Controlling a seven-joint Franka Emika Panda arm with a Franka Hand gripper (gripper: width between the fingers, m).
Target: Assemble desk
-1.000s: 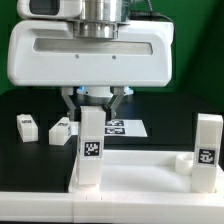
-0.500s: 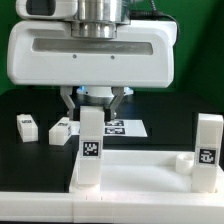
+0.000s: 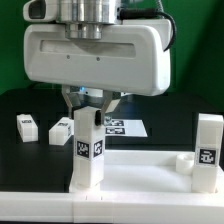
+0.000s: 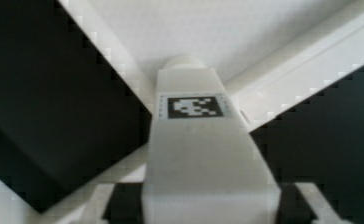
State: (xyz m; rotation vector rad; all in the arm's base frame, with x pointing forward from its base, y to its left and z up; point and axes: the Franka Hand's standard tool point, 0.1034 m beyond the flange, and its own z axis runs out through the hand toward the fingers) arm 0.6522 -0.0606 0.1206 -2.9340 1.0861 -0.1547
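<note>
Gripper [image 3: 93, 106] is hanging straight down with its jaws partway closed, pinching the top end of an upright leg [image 3: 88, 150], one finger on each side. The leg is standing directly under the jaws, with its foot sitting at a corner of the tabletop [image 3: 150, 172]; can't tell if it's fully seated. It is showing two faces to the exterior view, with a tag on each. The wrist view is looking down the leg [image 4: 200, 150], tag facing the camera. A second leg [image 3: 208, 150] is standing on the tabletop well apart from the jaws, toward the exterior view's right. A loose leg [image 3: 27, 126] and another loose leg [image 3: 60, 130] are lying on the black table [image 3: 20, 150], beyond the jaws toward the exterior view's left. The marker board [image 3: 128, 127] is lying flat behind the jaws.
</note>
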